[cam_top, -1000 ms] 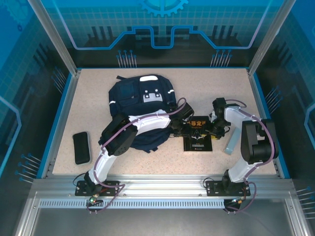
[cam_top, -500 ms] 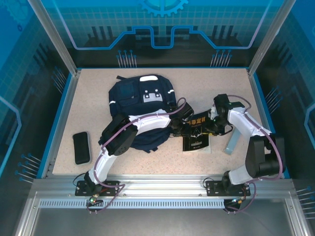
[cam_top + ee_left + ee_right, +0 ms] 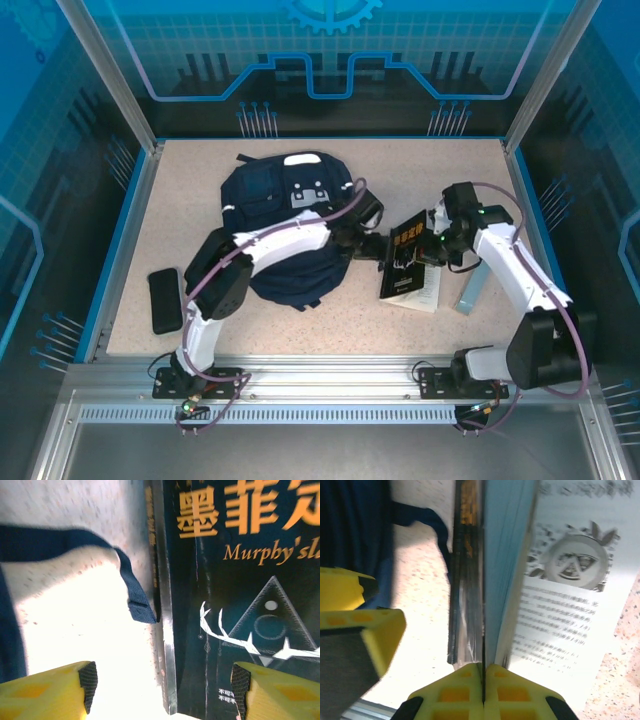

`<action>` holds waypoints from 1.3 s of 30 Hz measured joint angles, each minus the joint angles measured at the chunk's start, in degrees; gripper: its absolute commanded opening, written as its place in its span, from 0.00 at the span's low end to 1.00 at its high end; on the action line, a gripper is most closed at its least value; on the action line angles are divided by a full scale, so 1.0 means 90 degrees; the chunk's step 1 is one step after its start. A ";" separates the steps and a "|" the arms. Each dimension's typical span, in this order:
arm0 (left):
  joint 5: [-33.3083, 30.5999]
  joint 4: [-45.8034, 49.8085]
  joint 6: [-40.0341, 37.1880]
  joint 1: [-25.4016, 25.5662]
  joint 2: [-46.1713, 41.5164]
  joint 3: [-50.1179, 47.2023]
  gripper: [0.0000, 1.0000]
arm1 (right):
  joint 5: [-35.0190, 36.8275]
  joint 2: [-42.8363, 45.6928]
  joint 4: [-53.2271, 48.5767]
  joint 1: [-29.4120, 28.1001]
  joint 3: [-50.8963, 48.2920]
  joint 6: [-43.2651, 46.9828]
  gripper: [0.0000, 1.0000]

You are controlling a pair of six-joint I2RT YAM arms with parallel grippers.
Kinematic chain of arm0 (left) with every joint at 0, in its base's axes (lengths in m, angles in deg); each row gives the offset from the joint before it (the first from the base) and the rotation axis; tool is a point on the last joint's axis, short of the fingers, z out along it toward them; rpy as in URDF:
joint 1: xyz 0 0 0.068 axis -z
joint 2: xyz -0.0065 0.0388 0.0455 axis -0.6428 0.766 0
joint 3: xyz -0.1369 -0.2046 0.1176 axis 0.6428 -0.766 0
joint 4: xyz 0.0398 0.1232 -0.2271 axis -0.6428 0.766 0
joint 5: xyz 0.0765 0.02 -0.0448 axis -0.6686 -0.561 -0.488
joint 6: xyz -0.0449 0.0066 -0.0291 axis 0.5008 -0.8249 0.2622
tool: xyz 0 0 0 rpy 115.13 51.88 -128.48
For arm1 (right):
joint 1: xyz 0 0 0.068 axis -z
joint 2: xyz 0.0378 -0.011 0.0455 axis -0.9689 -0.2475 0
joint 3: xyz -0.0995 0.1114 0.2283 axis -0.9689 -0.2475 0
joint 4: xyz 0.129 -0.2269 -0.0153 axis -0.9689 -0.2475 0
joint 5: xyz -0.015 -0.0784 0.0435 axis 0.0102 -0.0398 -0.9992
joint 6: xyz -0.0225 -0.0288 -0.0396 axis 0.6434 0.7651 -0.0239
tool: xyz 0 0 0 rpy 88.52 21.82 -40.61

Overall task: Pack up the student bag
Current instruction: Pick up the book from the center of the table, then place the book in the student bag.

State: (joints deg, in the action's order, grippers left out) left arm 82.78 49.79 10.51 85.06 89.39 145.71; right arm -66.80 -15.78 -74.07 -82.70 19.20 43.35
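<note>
Navy fabric, the student bag (image 3: 285, 215) lies on the table (image 3: 450, 180) toward ten o'clock, its inside hidden. At its three o'clock the right gripper (image 3: 483, 672) pinches a black book (image 3: 240, 605) lettered "Murphy's"; the left gripper (image 3: 162, 680) gapes astride its spine.

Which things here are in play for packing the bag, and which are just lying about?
In play: student bag; book, its cover pinched by the right gripper.

Lying about, untouched: black phone left of the bag; pale flat bar right of the book. Either may get packed later.
</note>
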 measured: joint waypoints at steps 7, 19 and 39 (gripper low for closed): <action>0.0962 -0.0491 0.0282 -0.0930 -0.0896 -0.0767 0.99 | -0.0916 0.0155 0.0032 0.0005 0.0544 -0.0087 0.00; 0.1851 -0.1117 0.0605 -0.2586 -0.2344 -0.2300 0.99 | -0.2387 -0.0542 0.0976 -0.1090 0.1406 -0.0811 0.00; 0.1302 -0.0845 0.0588 -0.3823 -0.3920 -0.4342 0.97 | -0.2081 -0.3847 0.1423 -0.2467 0.2759 -0.0896 0.46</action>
State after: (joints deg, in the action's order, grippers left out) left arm 94.50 42.19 15.80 50.66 54.11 106.63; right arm -85.53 -50.40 -61.26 -104.90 44.03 35.28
